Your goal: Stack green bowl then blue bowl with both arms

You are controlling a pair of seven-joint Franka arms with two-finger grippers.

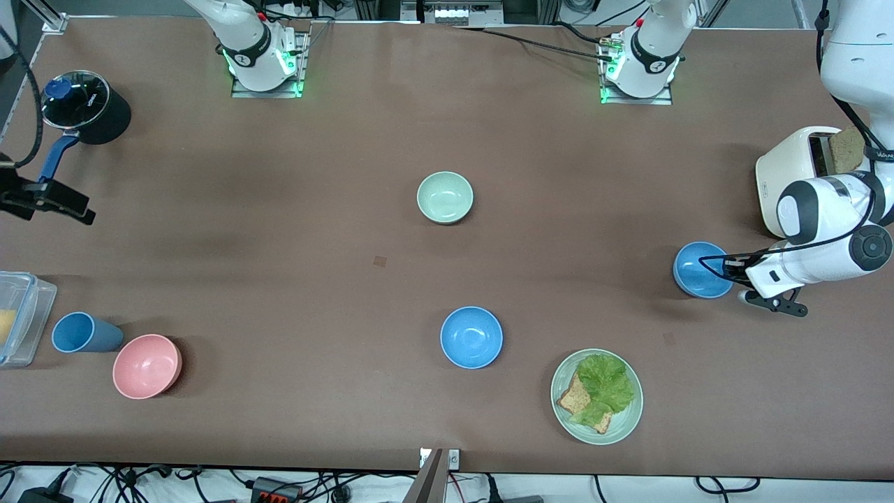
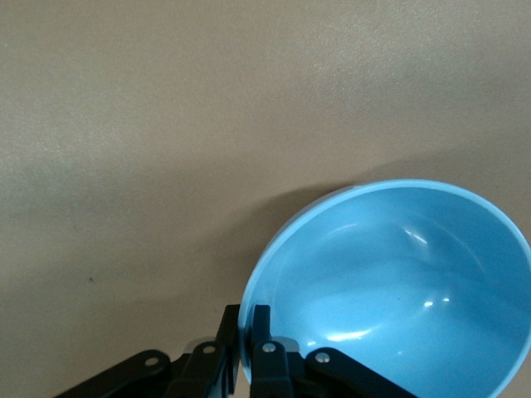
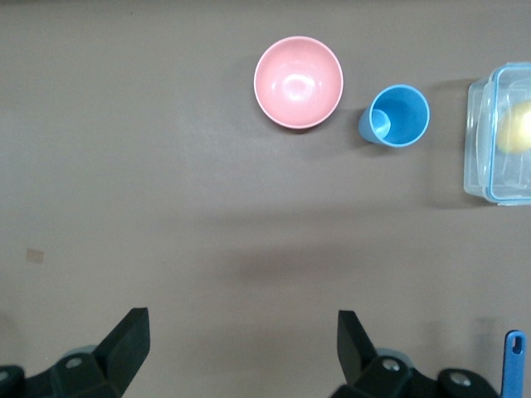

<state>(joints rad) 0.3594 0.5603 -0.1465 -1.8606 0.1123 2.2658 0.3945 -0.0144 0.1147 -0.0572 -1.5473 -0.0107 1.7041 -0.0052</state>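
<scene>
- Your left gripper (image 2: 246, 348) has its jaws pinched on the rim of the blue bowl (image 1: 698, 269), one finger inside the wall and one outside; the bowl sits on the tabletop (image 1: 293, 230) at the left arm's end, beside a white toaster (image 1: 789, 175).
- Your right gripper (image 3: 241, 340) waits with its jaws spread wide and nothing between them, up over the right arm's end of the tabletop.
- The green bowl (image 1: 445, 198) stands alone mid-table, well apart from both sets of jaws, with nothing in it, so no stacking is done yet.
- By my reading, you are at the first grasp; lifting, carrying and nesting the bowls are all left.
- Only the left wrist view shows the rim caught between the fingers; the front view hides that contact under the arm.
- Only the front view shows a second blue bowl (image 1: 471, 337) and a green plate (image 1: 596, 397); only the right wrist view looks straight down on the pink bowl (image 3: 298, 81) and blue cup (image 3: 396, 116).
</scene>
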